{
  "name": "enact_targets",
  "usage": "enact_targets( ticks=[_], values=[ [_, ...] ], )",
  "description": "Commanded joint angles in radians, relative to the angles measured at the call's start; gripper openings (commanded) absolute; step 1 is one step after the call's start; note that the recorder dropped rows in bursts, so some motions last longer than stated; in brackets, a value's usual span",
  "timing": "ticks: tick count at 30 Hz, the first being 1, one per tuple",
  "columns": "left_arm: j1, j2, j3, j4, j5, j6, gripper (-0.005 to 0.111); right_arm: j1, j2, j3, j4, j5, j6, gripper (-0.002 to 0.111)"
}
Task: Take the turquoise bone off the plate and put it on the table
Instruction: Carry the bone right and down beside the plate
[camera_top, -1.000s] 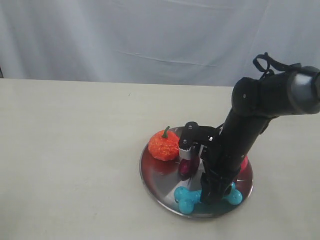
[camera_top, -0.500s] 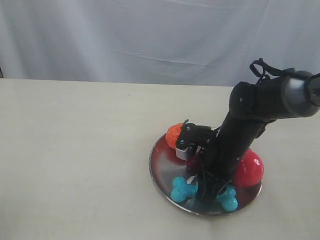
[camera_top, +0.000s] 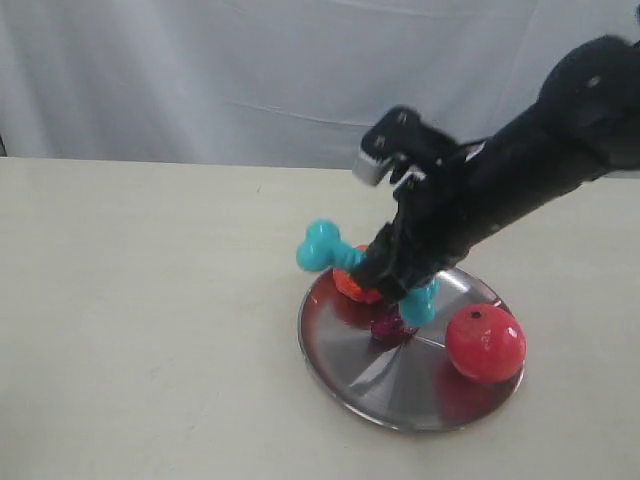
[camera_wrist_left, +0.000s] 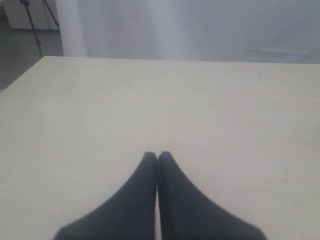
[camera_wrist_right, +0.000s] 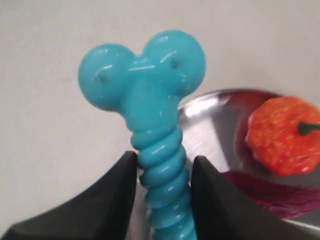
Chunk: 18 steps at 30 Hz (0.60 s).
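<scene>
Black right gripper (camera_wrist_right: 161, 167) clamps the ribbed shaft of a turquoise rubber dog bone (camera_wrist_right: 144, 75), its knobbed end jutting past the fingertips, above a round silver metal plate's (camera_top: 400, 385) rim.

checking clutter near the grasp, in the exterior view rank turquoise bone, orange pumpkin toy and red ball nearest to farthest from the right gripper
1. turquoise bone: clamped in the right gripper, held up over the left edge of the plate.
2. orange pumpkin toy: on the plate beside the gripper, partly hidden.
3. red ball: on the plate's right side.
</scene>
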Motion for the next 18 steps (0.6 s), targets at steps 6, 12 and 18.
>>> enact_targets(
  ticks=[6, 12, 18],
  values=[
    [-0.008, -0.001, 0.003, -0.001, -0.005, -0.004, 0.0, -0.005, -0.314, -0.123, 0.01, -0.138, 0.307, 0.0],
    [-0.008, -0.001, 0.003, -0.001, -0.005, -0.004, 0.0, -0.005, -0.411, -0.186, -0.244, -0.182, 0.567, 0.0],
    [-0.008, -0.001, 0.003, -0.001, -0.005, -0.004, 0.0, -0.005, -0.413, -0.218, -0.729, -0.086, 1.004, 0.0]
  ],
)
